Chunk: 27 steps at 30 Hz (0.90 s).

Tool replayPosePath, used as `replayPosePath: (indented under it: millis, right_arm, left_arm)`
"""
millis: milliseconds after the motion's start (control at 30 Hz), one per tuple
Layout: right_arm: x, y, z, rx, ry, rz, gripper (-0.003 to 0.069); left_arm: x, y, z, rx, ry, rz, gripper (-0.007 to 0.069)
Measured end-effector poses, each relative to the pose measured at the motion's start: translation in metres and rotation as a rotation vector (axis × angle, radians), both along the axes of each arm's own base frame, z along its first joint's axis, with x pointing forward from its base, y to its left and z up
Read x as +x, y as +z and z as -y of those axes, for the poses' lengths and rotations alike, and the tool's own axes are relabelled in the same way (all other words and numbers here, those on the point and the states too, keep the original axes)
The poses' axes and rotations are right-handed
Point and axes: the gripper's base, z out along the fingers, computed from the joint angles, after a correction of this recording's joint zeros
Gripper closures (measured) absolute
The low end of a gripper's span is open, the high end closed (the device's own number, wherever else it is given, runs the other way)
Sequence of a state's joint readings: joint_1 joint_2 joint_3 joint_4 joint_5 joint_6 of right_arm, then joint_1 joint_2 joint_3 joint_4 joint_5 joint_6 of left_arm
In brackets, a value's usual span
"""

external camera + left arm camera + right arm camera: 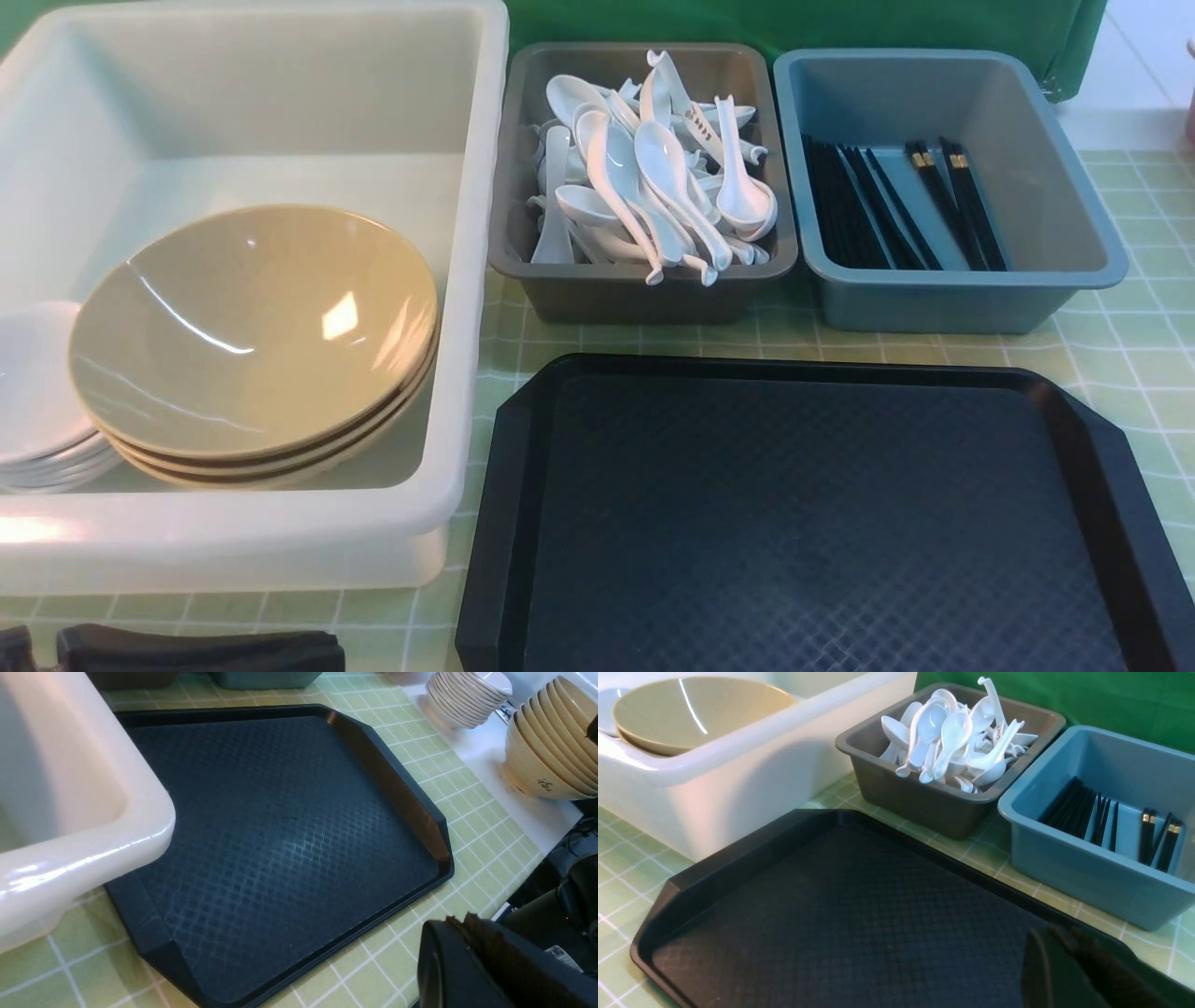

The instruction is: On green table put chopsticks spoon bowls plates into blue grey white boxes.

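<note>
White plastic box (471,280) sits at the robot's left on the green checked table (1134,345). Inside it: a stack of tan bowls (252,336), tilted slightly, and beside them, toward the left wall, a stack of white plates (37,401). The two stacks touch or nearly touch — cannot tell which.

Grey box (644,289) stands just right of the white box, heaped with white spoons (653,177); some handles overhang the near rim. Blue box (952,299) stands just beside the grey one, to its right, holding black chopsticks (896,205) lying on the floor of the box — most bunched at the left side, a few apart with light bands near the far ends.

Black tray (822,523) lies in front of the grey and blue boxes, its left edge just beside the white box. Textured surface bare.

Left wrist view: more tan bowls stacked (546,746) and a stack of pale dishes (462,695) on a white surface beyond the table edge.

Left gripper (472,961): only a dark finger shows at the frame edge, in front of the white box; jaws pressed together, nothing held. Right gripper (1069,970): dark and blurred over the tray's edge near the blue box; jaws nearly together, nothing seen between them.
</note>
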<state>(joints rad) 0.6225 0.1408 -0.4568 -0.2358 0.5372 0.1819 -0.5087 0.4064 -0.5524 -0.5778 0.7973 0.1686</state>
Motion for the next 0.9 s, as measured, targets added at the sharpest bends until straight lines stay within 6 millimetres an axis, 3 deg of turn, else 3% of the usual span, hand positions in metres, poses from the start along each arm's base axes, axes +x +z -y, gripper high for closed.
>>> replayPosePath:
  millis: [233,333,500,600,700,900]
  right_arm:
    - [0.0,0.0,0.0,0.0,0.0,0.0,0.0591]
    - [0.0,0.0,0.0,0.0,0.0,0.0,0.0589]
    - [0.0,0.0,0.0,0.001,0.0,-0.001,0.0585]
    - [0.0,0.0,0.0,0.001,0.0,-0.001,0.0581]
    - [0.0,0.0,0.0,0.001,0.0,-0.001,0.058]
    - [0.0,0.0,0.0,0.001,0.0,-0.001,0.0573]
  left_arm:
    - [0.007,-0.001,-0.01,0.173,0.038,0.2,0.0626]
    - [0.012,0.004,-0.024,0.216,0.177,0.388,0.0626]
    - [0.012,-0.003,-0.045,0.19,0.46,0.519,0.0626]
    - [0.004,-0.02,-0.059,0.156,0.673,0.608,0.0626]
    - [0.002,-0.036,-0.062,0.146,0.76,0.651,0.0626]
    - [0.012,-0.097,-0.067,0.192,0.871,0.624,0.0626]
